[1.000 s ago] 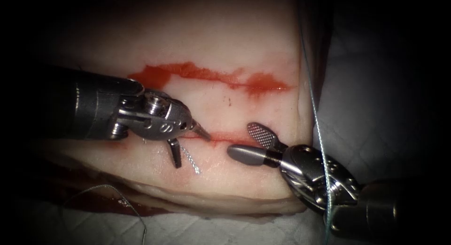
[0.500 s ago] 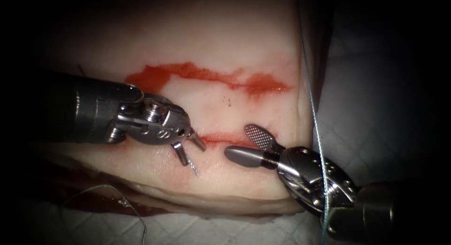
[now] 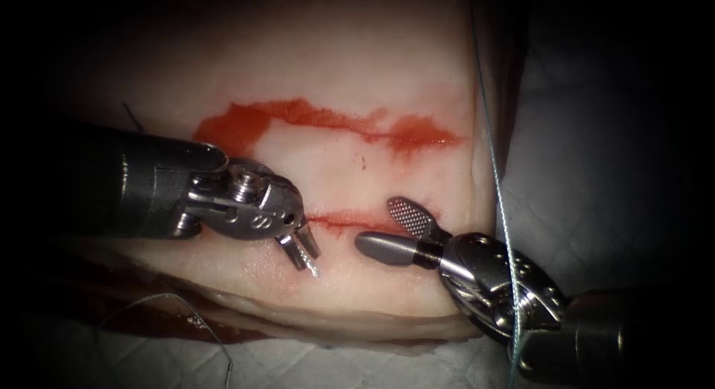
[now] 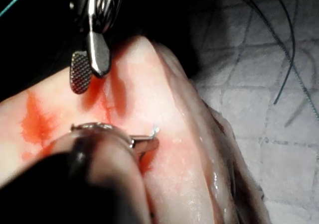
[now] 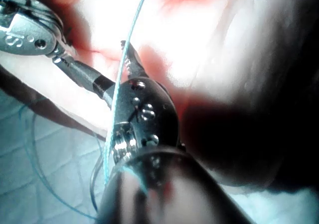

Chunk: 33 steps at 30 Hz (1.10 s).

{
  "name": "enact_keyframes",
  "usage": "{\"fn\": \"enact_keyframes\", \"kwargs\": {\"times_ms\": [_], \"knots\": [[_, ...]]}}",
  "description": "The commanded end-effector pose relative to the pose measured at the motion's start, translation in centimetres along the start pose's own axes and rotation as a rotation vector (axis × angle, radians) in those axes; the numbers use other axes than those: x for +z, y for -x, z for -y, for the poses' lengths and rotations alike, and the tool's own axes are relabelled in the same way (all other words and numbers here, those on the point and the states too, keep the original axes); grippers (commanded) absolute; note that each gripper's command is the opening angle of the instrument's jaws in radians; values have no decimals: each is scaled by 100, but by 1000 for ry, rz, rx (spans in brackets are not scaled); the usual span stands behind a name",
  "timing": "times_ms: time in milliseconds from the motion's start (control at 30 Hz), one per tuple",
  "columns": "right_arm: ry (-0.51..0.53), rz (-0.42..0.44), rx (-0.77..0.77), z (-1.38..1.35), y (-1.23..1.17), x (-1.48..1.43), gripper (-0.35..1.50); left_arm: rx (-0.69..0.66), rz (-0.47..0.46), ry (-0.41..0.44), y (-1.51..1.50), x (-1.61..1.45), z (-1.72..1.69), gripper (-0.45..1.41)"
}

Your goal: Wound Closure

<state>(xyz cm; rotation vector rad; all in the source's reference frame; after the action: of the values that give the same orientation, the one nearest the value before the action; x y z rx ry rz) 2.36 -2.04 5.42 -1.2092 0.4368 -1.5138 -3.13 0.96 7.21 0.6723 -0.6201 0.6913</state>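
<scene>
The tissue has a short red cut across its near part. A short tail of thread shows just in front of the cut's left end. My left tool is closing around that tail, also seen in the left wrist view with the thread at its jaw. My right tool sits at the cut's right end, open and holding nothing. Thread runs down past its wrist.
A wide streak of red fluid lies on the tissue behind the cut. Loose thread curls on the white cloth in front of the tissue's near edge. The tissue's right edge drops off beside the right tool's wrist.
The left tool's jaws, wide open a second ago, have narrowed around the thread tail, not yet fully shut. The right tool shifted slightly left and stayed open.
</scene>
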Motion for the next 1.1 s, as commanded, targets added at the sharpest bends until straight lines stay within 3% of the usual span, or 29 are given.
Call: {"fn": "enact_keyframes", "kwargs": {"times_ms": [33,300,367,467,667,833,1000,1100], "knots": [[3,1,6,-1,-4,8,131,1,1,-1,0,4,-6,-45],[3,1,5,0,-6,9,133,-83,19,14,-3,-15,-14,-45],[3,2,4,0,-7,10,133,-172,60,98,-12,-31,-20,-45],[1,4,2,0,-10,14,131,-262,132,158,-27,-43,-23,-45],[-1,10,-5,-1,-20,24,128,-354,188,203,-54,-46,-27,-45],[-4,16,-11,3,-27,33,123,-394,325,242,-57,-47,-17,-45],[-15,23,-8,-4,-28,49,120,-424,384,296,-51,-46,-8,-45],[-24,28,-6,-11,-29,62,120,-438,454,366,-50,-43,-2,-45]]}}
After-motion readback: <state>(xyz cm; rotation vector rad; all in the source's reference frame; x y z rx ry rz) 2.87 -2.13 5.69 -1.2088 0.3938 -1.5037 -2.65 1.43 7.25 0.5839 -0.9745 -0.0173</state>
